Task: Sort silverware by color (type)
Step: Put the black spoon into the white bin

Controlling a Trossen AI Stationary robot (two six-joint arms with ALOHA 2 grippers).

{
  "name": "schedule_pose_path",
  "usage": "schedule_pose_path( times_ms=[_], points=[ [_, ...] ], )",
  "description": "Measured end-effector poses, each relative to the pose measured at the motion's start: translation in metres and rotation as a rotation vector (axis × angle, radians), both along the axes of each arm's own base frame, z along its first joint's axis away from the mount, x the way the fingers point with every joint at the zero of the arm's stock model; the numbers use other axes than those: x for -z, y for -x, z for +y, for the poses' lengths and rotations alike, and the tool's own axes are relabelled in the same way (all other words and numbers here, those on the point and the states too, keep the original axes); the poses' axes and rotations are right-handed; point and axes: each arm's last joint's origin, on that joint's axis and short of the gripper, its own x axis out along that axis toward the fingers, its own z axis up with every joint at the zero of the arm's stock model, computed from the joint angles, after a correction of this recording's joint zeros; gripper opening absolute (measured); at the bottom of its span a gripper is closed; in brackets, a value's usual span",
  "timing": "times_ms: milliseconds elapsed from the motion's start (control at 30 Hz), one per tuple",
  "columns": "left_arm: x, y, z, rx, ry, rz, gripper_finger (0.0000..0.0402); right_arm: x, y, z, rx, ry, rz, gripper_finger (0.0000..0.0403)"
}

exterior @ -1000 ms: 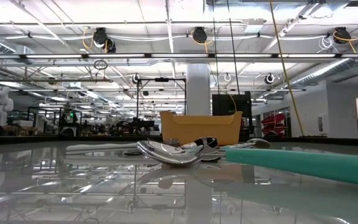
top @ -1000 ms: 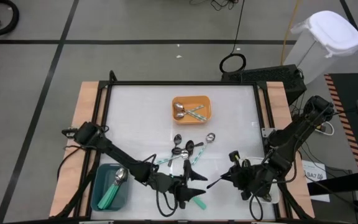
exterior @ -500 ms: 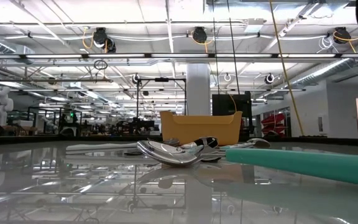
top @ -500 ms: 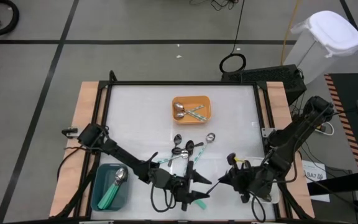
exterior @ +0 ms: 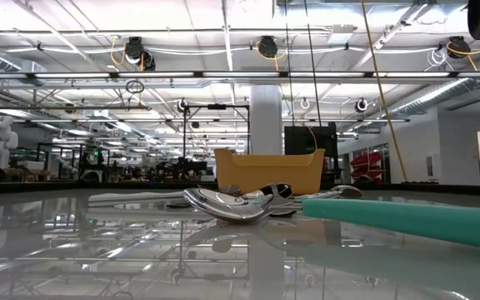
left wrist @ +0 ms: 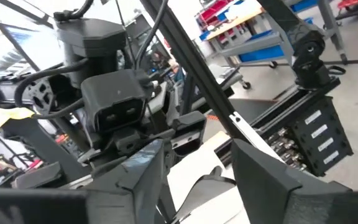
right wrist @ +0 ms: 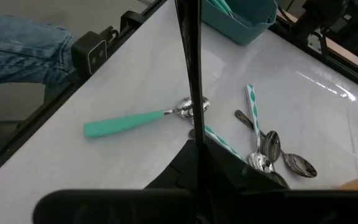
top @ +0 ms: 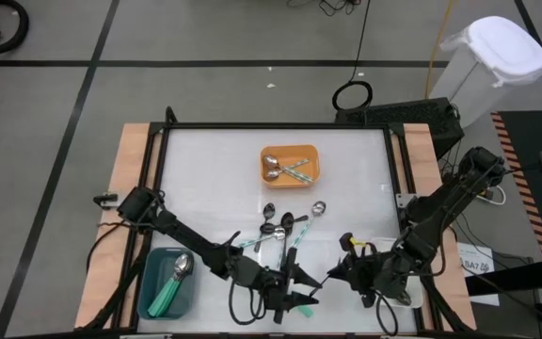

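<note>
I count trays: two, one orange tray (top: 290, 148) and one teal tray (top: 145, 273) | spoons in the orange tray (top: 285, 169): two | spoon in the teal tray (top: 172, 282): one | green-handled spoon (right wrist: 129, 121) lying alone: one | black spoon (right wrist: 188, 62) in my right gripper (top: 344, 270): one | heap of spoons (top: 285, 226): too tangled to count

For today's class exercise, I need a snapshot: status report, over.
Right gripper shut on black spoon. Left gripper open, fingers either side of it. Teal-handled spoon on table nearby, untouched.

High view looks straight down, low view level — both share orange tray (top: 290, 165)
</note>
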Motion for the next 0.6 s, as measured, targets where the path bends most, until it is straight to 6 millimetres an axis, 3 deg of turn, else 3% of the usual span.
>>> schedule_pose_path(
  times_ms=[267,600],
  points=[
    [0.0006,-0.0011,0.0007,0.002,-0.009,0.015,0.0137,0.0,-0.0002,0.0001,-0.015,-0.012,0.01,0.0009],
    [0.0032,-0.0022,0.0025,-0.001,-0.006,0.043,0.0129,0.0002,0.0,0.0002,-0.016,-0.011,0.012,0.0009]
  ],
)
